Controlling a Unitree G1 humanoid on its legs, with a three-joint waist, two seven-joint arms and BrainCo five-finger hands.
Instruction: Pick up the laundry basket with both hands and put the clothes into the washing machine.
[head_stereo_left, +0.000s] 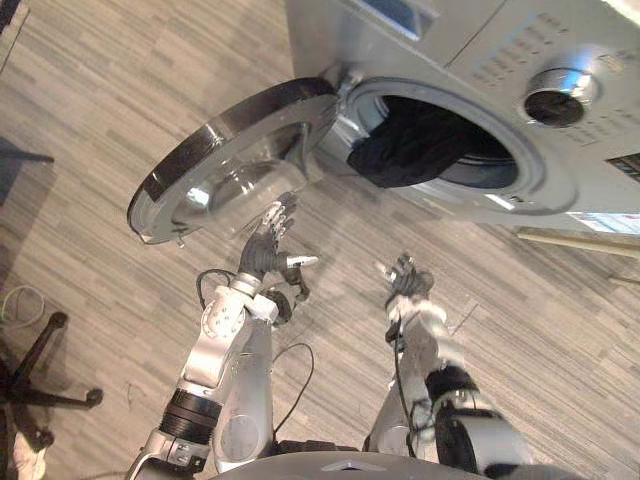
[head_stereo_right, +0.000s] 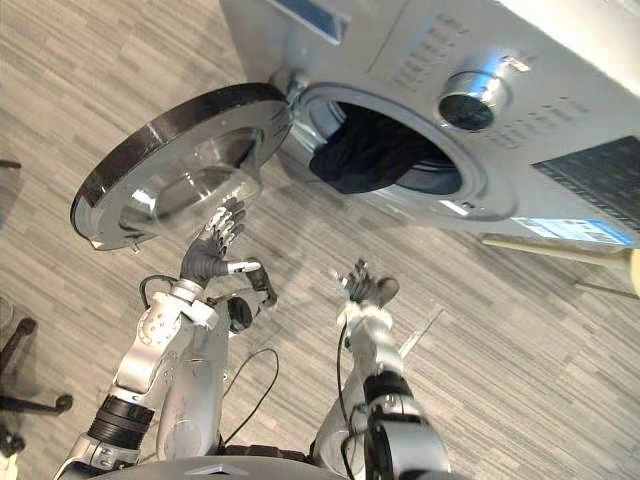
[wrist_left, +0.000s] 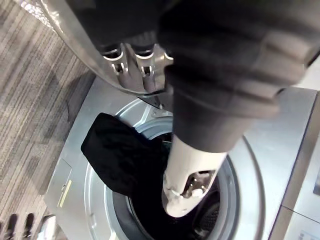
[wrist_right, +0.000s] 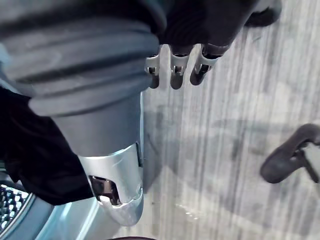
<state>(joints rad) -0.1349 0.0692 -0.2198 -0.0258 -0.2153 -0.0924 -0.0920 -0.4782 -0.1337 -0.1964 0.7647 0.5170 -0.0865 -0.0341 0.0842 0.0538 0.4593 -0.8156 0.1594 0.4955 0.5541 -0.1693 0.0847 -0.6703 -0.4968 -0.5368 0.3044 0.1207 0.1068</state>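
Position: I stand before the front-loading washing machine, whose door is swung wide to my left over the plank floor.

Left hand: raised near the inner glass bowl of the door. The fingers are straight and spread, and the tips are in free air near the door's glass. Nothing is gripped. I judge the hand is only passing by the door, not pushing it.

Right hand: in free air below the drum mouth, well apart from the machine. The fingers are relaxed, only lightly bent, and hold nothing. It is moving, clear of the door's arc.

Load: the dark clothes lie in the drum mouth. Most of the bundle is inside, but one fold drapes out over the lower lip on the hinge side.

Judgement: loading looks nearly complete. That overhanging fold would be pinched if the door shut now, so it should be tucked in first, and both hands are free for that.

Note: an office chair base sits on the floor far to my left, clear of the work.
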